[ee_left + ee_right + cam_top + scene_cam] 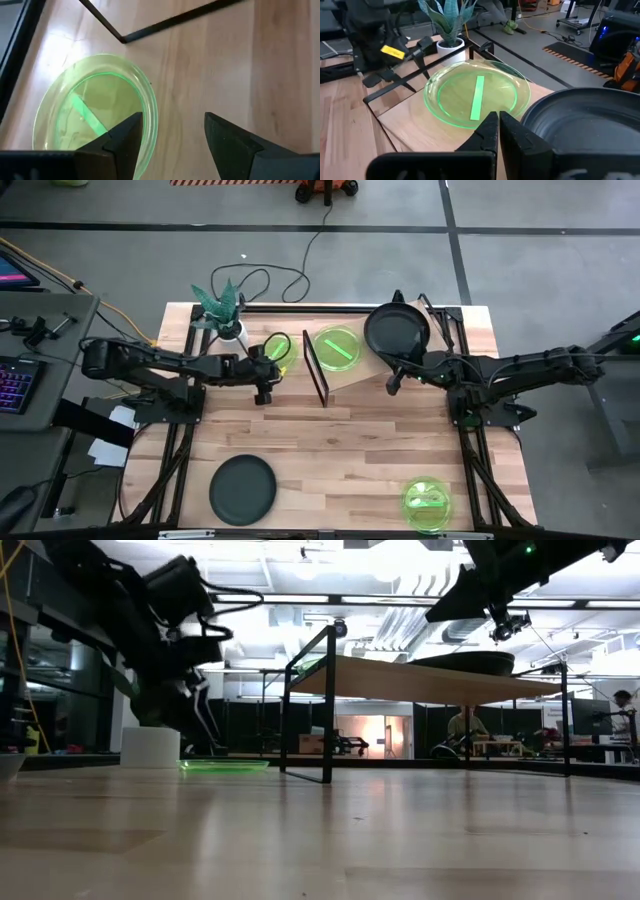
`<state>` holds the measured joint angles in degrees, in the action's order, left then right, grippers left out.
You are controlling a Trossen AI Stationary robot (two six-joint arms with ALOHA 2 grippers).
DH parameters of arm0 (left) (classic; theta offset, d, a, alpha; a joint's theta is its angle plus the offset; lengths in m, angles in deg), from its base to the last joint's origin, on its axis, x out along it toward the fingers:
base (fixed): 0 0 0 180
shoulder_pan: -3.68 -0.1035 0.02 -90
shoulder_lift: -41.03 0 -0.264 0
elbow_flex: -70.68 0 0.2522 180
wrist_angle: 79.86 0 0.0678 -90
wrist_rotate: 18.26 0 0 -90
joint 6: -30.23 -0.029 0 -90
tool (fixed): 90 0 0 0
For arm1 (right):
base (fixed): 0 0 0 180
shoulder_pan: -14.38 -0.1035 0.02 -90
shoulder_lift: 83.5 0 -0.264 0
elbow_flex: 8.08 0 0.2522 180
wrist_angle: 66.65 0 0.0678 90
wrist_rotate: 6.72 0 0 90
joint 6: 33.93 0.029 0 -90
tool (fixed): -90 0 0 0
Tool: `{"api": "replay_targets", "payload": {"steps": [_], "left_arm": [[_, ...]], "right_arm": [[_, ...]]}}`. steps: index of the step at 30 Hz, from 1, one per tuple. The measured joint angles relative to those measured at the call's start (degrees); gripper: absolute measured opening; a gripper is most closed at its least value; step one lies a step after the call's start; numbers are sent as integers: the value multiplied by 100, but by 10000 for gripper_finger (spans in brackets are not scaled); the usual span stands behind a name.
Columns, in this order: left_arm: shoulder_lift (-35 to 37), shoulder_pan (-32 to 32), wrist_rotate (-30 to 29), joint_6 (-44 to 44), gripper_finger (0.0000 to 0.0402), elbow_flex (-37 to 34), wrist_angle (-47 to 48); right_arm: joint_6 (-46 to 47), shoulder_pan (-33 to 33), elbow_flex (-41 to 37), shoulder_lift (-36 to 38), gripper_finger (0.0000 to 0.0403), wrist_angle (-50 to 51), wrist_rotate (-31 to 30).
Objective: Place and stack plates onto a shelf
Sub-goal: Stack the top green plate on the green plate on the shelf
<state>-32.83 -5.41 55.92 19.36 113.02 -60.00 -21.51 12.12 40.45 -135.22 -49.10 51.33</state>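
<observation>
Here the left gripper (pixel 264 383), fingers (pixel 122 137) apart and holding nothing, hangs just above the rim of a neon-green plate (pixel 277 347) lying flat on the tabletop (pixel 340 460) near its far edge, beside the white pot (pixel 231 331). The right gripper (pixel 393 379), fingers pressed together and empty, sits over the shelf (pixel 355 370) at the far edge, next to a black frying pan (pixel 397 330) and a second green plate (pixel 336 348) resting on the board. A grey plate (pixel 242 488) and a further green plate (pixel 427 503) lie along the near edge.
</observation>
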Motion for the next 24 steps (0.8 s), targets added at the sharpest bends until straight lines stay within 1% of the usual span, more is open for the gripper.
{"api": "replay_targets", "payload": {"steps": [9,15,17,20,22,24], "left_arm": [[-958,-502,-122,-173,198,-2,-573],[-1261,-911,-50,-33,197,17,-874],[-1300,-992,-31,34,188,15,-921],[-1337,-1050,-40,122,150,15,-953],[-1340,-1064,-48,141,108,12,-914],[-1345,-1065,-63,177,56,8,-880]], "right_arm": [[13,0,0,0,0,11,0],[13,0,0,0,0,16,0],[13,0,0,0,0,16,0],[14,0,0,0,0,15,0],[51,0,0,0,0,18,0],[57,0,0,0,0,16,0]]}}
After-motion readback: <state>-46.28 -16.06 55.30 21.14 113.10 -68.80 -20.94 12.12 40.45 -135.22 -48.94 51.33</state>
